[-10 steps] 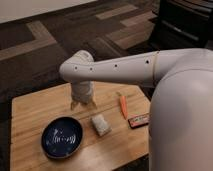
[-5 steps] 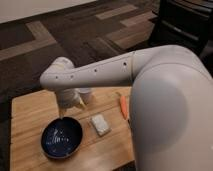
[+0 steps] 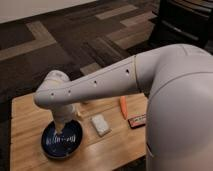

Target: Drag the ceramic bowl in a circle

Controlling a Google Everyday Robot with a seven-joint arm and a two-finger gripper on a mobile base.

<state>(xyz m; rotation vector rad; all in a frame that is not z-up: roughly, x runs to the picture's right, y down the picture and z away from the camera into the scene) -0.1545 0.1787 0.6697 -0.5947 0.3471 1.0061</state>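
Observation:
The ceramic bowl (image 3: 61, 141) is wide, shallow and dark blue with faint white marks inside. It sits on the wooden table (image 3: 27, 125) near the front left. My white arm reaches across from the right and bends down over the bowl. My gripper (image 3: 60, 129) points down toward the bowl's far half, well above its inner surface. The arm's wrist hides part of the bowl's far rim.
A small white block (image 3: 100, 125) lies right of the bowl. An orange carrot-like stick (image 3: 123, 107) and a flat red-and-dark packet (image 3: 137, 120) lie further right. My arm's bulky body covers the table's right side. Dark patterned carpet surrounds the table.
The arm has swung left and toward the front, moving the gripper from behind the bowl to above it. The bowl sits about where it was.

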